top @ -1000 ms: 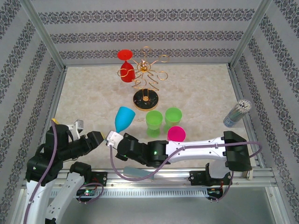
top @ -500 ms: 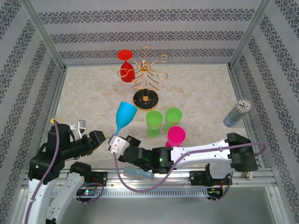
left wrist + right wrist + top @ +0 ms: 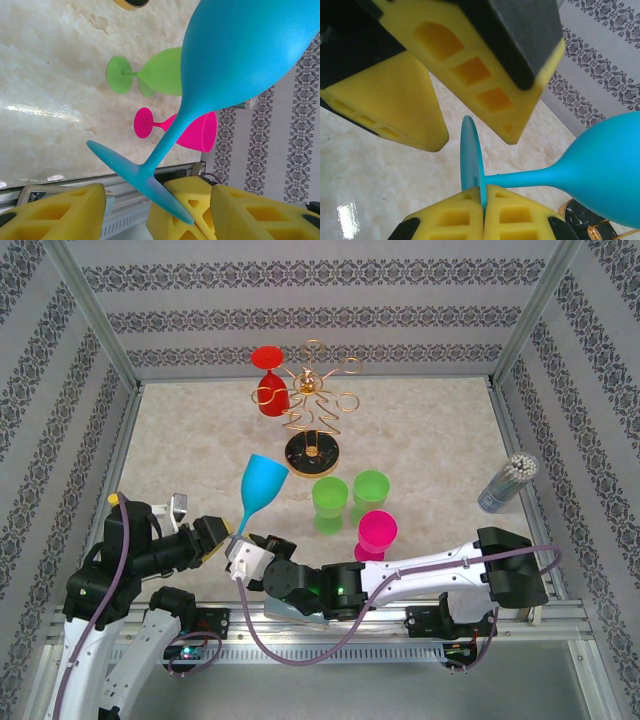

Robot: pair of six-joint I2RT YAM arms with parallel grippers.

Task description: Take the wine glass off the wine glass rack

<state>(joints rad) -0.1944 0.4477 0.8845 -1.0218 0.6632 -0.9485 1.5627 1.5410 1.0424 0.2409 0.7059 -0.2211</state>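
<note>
Compared with a second ago, your right gripper [image 3: 238, 543] has tipped the blue wine glass [image 3: 263, 483] more upright. Its bowl now sits a little higher and closer to the wine glass rack [image 3: 312, 452], while the right forearm has sunk back toward the near edge, farther from the rack. Your left gripper [image 3: 218, 537] has closed the gap it had a second ago and now sits right at the glass's foot [image 3: 470, 160].

The right gripper is clamped on the rim of that foot. In the right wrist view the two pads meet edge-on against the thin blue disc, and the stem runs off to the right into the bowl. The left gripper's jaws stand apart. Its yellow fingers [image 3: 470, 65] straddle the upper edge of the foot, and you can see a gap on each side.

The blue wine glass is off the rack, in the air in front of it and to its left, above the table [image 3: 430, 440]. A red wine glass [image 3: 271, 398] hangs upside down from a loop arm on the rack's left side. Two green glasses [image 3: 328, 498] [image 3: 371, 487] stand just in front of the rack's black base. A pink glass [image 3: 377, 528] stands nearer you than those. A tube of white sticks [image 3: 508, 480] lies well off to the rack's right.
</note>
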